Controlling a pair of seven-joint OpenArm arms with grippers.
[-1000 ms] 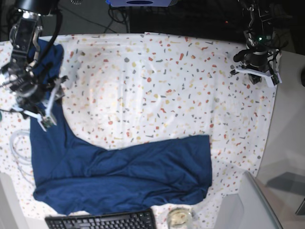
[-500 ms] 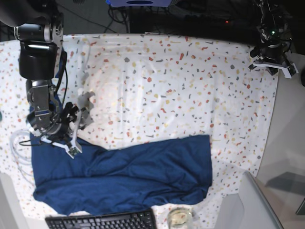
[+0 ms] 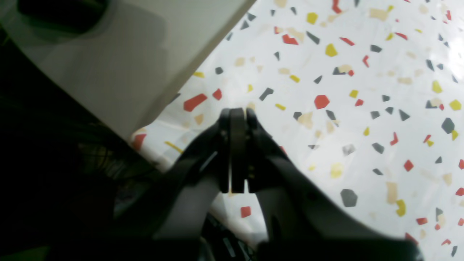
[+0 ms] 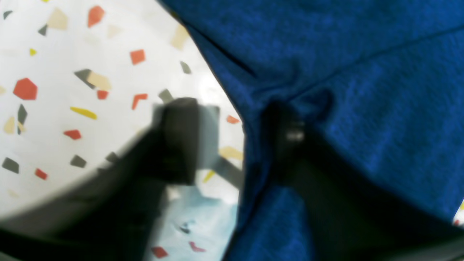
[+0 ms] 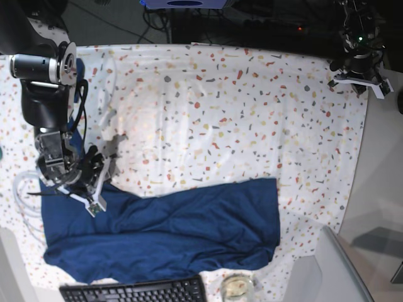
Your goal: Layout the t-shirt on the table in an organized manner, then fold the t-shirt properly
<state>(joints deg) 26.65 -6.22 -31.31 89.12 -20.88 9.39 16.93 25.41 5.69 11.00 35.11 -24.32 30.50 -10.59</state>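
The navy t-shirt [image 5: 176, 233] lies crumpled along the front of the speckled table [image 5: 220, 113], with a strip running up the left side under my right arm. My right gripper [image 5: 97, 182] is down at the shirt's upper left edge. In the right wrist view its jaws [image 4: 232, 145] straddle that edge. One finger [image 4: 179, 141] is over the table [image 4: 54, 108] and the other presses the t-shirt [image 4: 362, 72], with a gap still showing. My left gripper [image 5: 360, 80] hangs shut and empty at the back right corner, and its tips [image 3: 237, 116] meet above the table [image 3: 344, 108].
A black keyboard [image 5: 135, 292] and a small round glass [image 5: 237, 286] sit at the front edge. White cable loops [image 5: 22, 195] lie at the left. A plain grey surface [image 5: 384, 176] borders the table's right side, also seen as a grey surface [image 3: 127, 54] in the left wrist view.
My right arm came down and forward onto the shirt's left edge, and its jaws narrowed around the fabric. My left arm drew back to the far right corner and stayed shut.
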